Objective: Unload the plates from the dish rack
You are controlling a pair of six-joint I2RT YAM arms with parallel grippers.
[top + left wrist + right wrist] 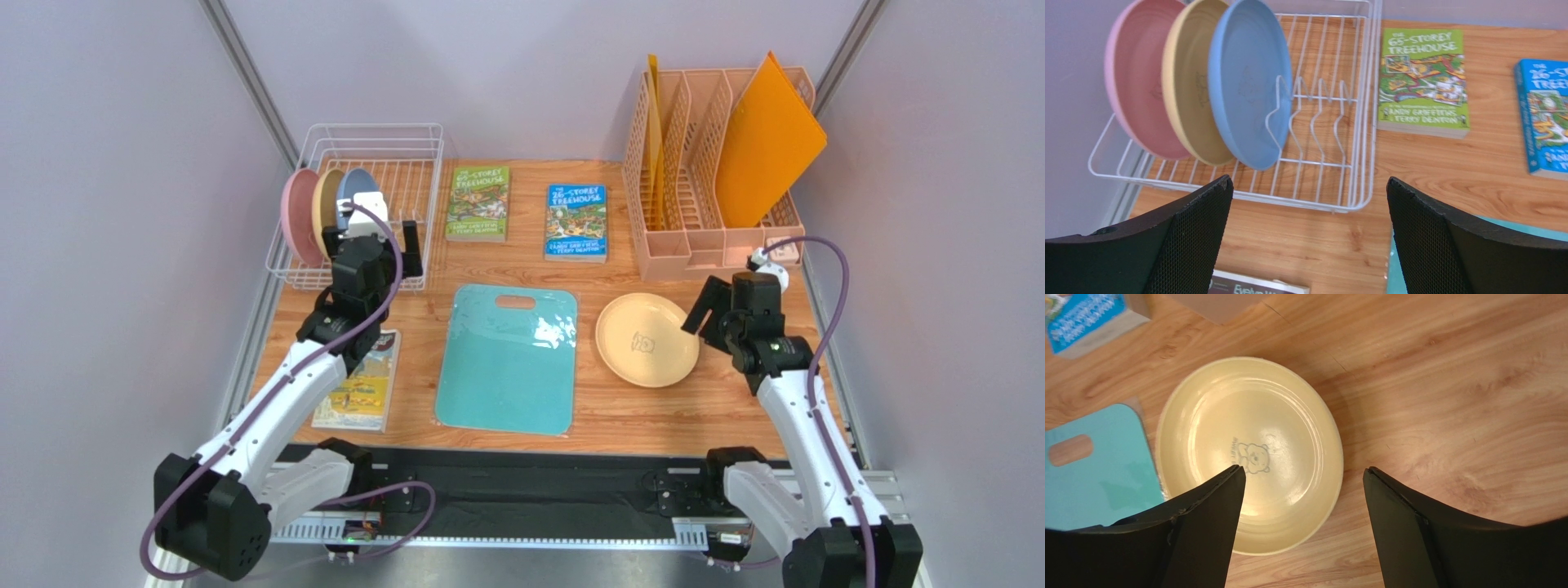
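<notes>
The left hand (1309, 193) has its two black fingers (1198, 226) spread wide and holds nothing. It hangs just in front of the dish rack (411, 196). Ahead and to its left, three plates stand on edge in the rack's left end, packed face to face. The blue plate (1244, 79) is nearest the hand, then the tan plate (1189, 92), then the pink plate (1137, 79). Their rims point up, so I judge the hand must meet a rim edge-on. The left arm is far nearer. All three look matte and round. The right hand (1303, 478), also spread and empty, hovers over another tan plate (1250, 453), which lies flat on the bench (1444, 386).
</notes>
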